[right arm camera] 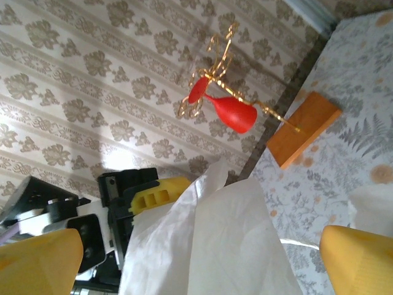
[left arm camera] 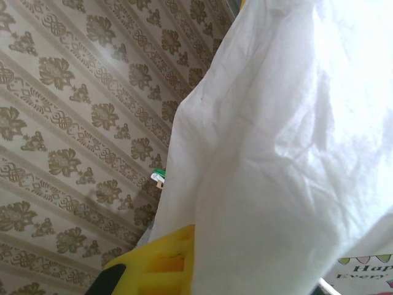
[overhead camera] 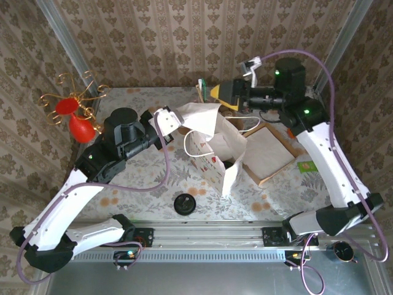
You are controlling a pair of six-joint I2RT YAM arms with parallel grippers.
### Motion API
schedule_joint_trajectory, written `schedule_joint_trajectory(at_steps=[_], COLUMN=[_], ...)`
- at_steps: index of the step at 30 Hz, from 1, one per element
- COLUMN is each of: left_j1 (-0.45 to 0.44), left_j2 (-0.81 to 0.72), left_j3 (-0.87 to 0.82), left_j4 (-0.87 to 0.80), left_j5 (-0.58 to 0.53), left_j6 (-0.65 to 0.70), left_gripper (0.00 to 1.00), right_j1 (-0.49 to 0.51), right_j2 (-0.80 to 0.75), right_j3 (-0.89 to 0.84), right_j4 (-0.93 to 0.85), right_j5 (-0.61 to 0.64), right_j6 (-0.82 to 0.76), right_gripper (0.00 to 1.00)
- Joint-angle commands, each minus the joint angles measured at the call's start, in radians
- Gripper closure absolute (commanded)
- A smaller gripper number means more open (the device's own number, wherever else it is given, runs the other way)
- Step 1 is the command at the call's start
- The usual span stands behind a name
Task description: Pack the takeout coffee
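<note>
A white paper bag [overhead camera: 212, 138] stands open in the middle of the table. My left gripper [overhead camera: 175, 121] is shut on a thin white sheet above the bag; in the left wrist view one yellow finger [left arm camera: 156, 261] presses against the white sheet. My right gripper [overhead camera: 220, 97] hovers open behind the bag's top. In the right wrist view the white sheet [right arm camera: 215, 246] rises between the right gripper's [right arm camera: 196, 264] wide-apart yellow fingertips [right arm camera: 359, 258]. The takeout coffee is out of view.
A flat black lid disc [overhead camera: 184, 203] lies near the front edge. A wooden tray with white paper [overhead camera: 268, 150] sits right of the bag. A red goblet on a gold wire stand [overhead camera: 78, 123] stands at the back left. A metal cup [overhead camera: 341, 251] sits off the table, front right.
</note>
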Motion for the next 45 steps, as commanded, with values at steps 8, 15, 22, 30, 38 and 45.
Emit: schedule_joint_trajectory(at_steps=[8,15,22,30,38,45], left_j1=[-0.013,0.026,0.115,0.302,0.439,0.475], left_j2=[0.03,0.022,-0.02,-0.073,-0.097,-0.09], left_j3=[0.067,0.075,0.009,-0.084,-0.148,-0.194], left_j4=[0.109,0.182,0.288,0.446,0.479,0.468], left_j5=[-0.103,-0.107,0.082,0.461,0.646,0.705], left_j6=[-0.135,-0.291,-0.509,-0.793,-0.836,-0.824], left_gripper=[1.0,1.0,1.0,1.0,1.0,1.0], right_j1=[0.165,0.269,0.298,0.286,0.124,-0.004], right_j2=[0.068,0.08,0.103,0.074,-0.114,-0.21], right_j3=[0.008,-0.016,-0.032,-0.035,-0.142,-0.206], right_j4=[-0.117,-0.11,-0.091,-0.12,-0.069,-0.058], right_j5=[0.175,0.312,0.366,0.414,0.297,0.162], right_j6=[-0.12,-0.194,-0.22,-0.296,-0.304,-0.284], right_gripper=[0.0,0.01,0.0,0.0,0.0,0.0])
